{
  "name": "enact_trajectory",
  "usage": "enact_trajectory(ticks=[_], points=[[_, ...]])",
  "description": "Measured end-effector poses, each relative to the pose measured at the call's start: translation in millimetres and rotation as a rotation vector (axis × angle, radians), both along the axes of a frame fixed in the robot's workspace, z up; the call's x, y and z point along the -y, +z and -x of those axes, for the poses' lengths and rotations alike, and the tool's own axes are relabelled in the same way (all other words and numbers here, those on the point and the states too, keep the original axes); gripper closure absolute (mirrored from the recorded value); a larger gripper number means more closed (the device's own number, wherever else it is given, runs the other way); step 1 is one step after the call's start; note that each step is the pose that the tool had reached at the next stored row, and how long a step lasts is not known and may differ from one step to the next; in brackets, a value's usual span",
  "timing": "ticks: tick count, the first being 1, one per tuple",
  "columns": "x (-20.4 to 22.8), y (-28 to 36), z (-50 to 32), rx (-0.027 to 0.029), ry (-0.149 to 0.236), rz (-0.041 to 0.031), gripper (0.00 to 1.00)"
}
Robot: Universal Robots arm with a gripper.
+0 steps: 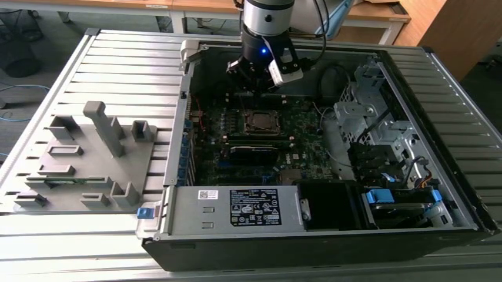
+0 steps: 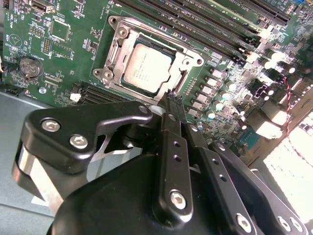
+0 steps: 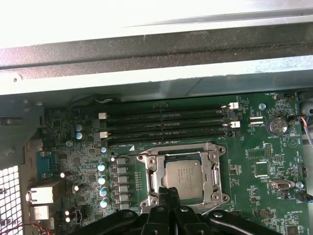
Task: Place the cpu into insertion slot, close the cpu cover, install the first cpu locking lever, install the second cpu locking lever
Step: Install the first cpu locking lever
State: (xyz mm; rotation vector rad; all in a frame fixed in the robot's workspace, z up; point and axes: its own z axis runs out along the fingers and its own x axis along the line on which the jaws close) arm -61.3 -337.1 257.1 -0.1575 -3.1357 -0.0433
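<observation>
The cpu [image 2: 146,68] [image 3: 185,175] lies flat in the insertion slot [image 1: 263,121], its dull grey top facing up. The silvery cpu cover [image 2: 189,62] [image 3: 215,171] lies flat around the cpu as a frame. In both wrist views my gripper [image 2: 174,98] [image 3: 169,192] hovers just off one edge of the socket, its two black fingers pressed together with nothing between them. In the exterior view the gripper [image 1: 255,82] hangs inside the open computer case, just behind the socket. I cannot tell how the locking levers stand.
Long black memory slots [image 3: 166,125] run beside the socket. A coin battery [image 3: 277,126] sits on the green board. A grey power supply box [image 1: 235,208] lines the case's front. Drive cages and cables [image 1: 377,117] fill the exterior view's right. A grey fixture [image 1: 86,153] stands outside, on the left.
</observation>
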Motion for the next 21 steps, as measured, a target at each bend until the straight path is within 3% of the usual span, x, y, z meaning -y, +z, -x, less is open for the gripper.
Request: enact_trajectory(ticks=[6, 12, 16, 21], points=[[0.0, 0.1, 0.0, 0.0001, 0.0, -0.0001, 0.89], [0.0, 6.8, 0.0, -0.0001, 0.0, 0.0001, 0.89], [0.0, 6.8, 0.1, 0.0001, 0.0, -0.0007, 0.89], [0.2, 6.3, 9.6, 0.0006, 0.0, -0.0023, 0.89]])
